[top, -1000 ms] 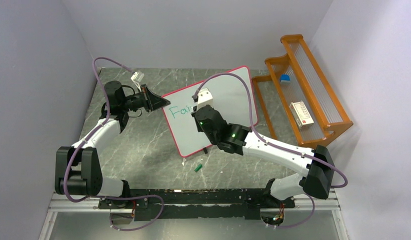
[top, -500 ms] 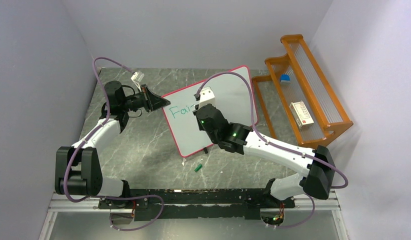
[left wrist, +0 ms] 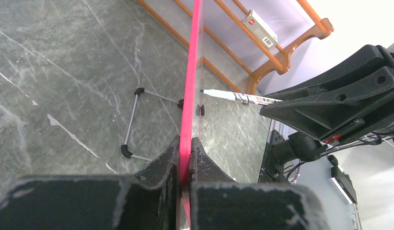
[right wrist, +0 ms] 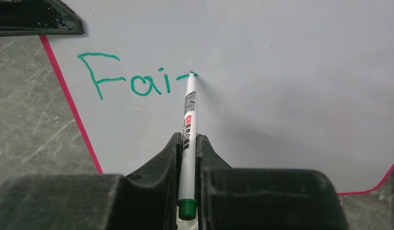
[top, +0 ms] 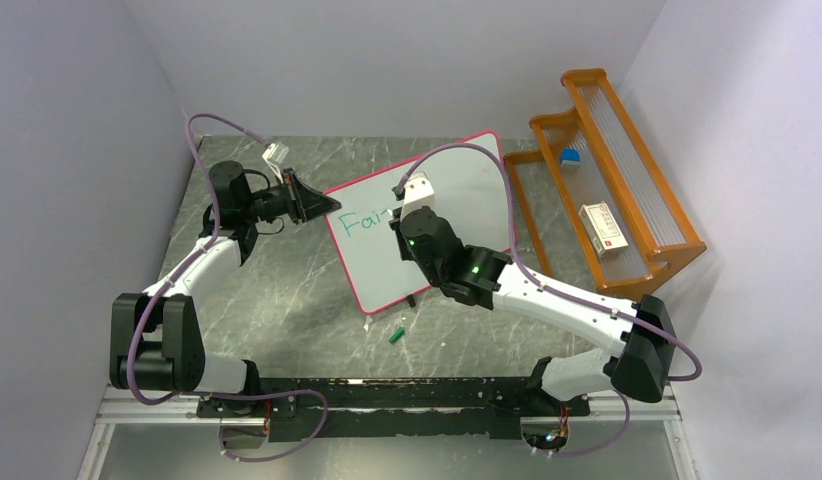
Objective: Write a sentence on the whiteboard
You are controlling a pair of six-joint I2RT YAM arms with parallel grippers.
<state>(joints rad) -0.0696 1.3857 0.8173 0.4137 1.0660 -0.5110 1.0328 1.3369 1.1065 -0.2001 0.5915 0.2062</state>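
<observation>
Barely into the sentence (right wrist: 137, 86): just green "Fai" plus one stroke on the whiteboard (top: 467, 190), propped on the worktop (top: 277, 290), frame pinched by left end effector (left wrist: 184, 143), marker (right wrist: 189, 115) clamped in right end effector (right wrist: 188, 139), tip touching; most words left.

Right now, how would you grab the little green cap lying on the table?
Probably by its middle, coming straight down, jaws across its narrow width. The cap lies flat and alone on the table, just in front of the near corner of the whiteboard, so its sides look free.
</observation>
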